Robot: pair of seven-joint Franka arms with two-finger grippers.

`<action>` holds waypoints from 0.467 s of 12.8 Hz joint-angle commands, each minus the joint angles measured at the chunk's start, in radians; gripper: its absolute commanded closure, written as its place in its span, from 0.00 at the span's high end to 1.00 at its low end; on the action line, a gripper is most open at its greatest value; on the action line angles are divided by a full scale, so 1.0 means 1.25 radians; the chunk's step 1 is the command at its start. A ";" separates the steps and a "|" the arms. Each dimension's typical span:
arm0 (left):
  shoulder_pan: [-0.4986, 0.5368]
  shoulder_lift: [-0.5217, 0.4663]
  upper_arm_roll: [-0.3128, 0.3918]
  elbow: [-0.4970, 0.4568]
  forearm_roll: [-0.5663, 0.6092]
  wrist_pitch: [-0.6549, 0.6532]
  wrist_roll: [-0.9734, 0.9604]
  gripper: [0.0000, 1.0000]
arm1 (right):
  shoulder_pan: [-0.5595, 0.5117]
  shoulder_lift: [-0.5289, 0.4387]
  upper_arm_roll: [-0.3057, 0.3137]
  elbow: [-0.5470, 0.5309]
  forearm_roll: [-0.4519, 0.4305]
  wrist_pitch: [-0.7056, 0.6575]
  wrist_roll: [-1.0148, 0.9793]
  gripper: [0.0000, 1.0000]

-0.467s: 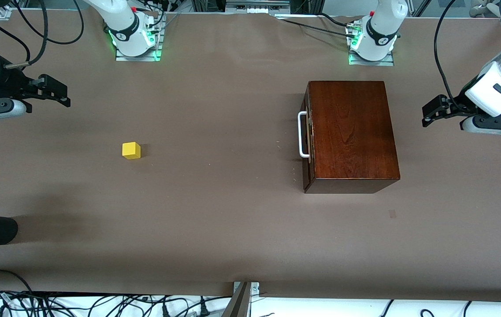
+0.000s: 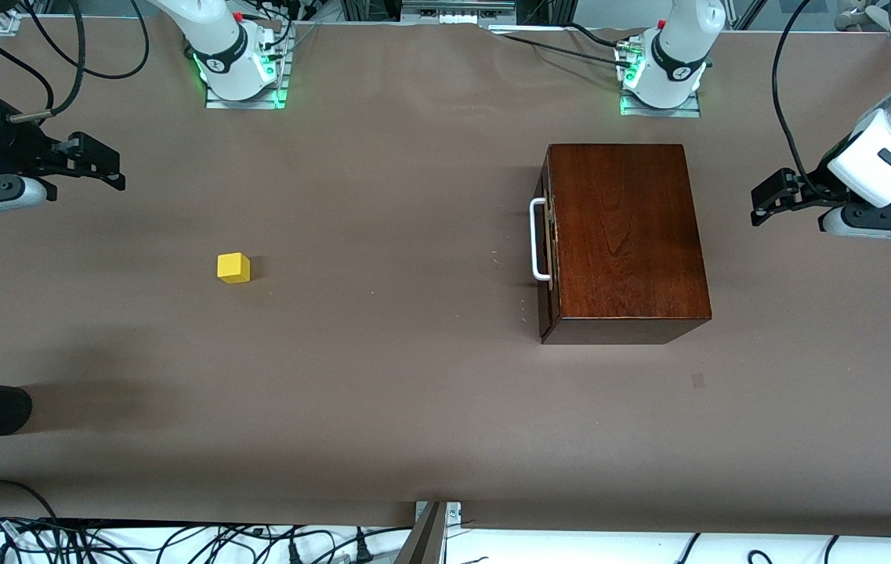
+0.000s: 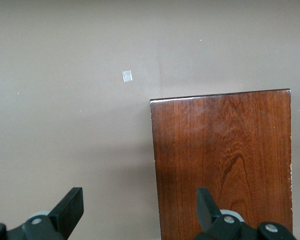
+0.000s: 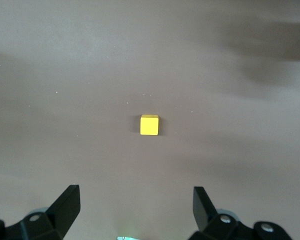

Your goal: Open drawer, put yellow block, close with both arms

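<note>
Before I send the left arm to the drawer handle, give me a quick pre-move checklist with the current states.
1. Drawer shut in the wooden box: ok.
2. White handle free of obstruction, facing the right arm's end of the table: ok.
3. Left gripper empty, fingers open, at the box's end away from the handle: ok.
4. Right gripper empty, fingers open: ok.
5. Yellow block resting on the table, apart from both grippers: ok.
6. Drawer slides freely: cannot tell.
</note>
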 commanded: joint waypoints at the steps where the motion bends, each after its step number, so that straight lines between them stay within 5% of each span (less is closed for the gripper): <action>1: -0.002 0.012 -0.001 0.028 0.014 -0.026 -0.011 1.00 | 0.001 0.004 -0.001 0.021 0.011 -0.018 0.013 1.00; 6: -0.011 0.011 -0.007 0.039 0.004 -0.100 -0.024 1.00 | 0.001 0.004 -0.002 0.021 0.011 -0.020 0.012 1.00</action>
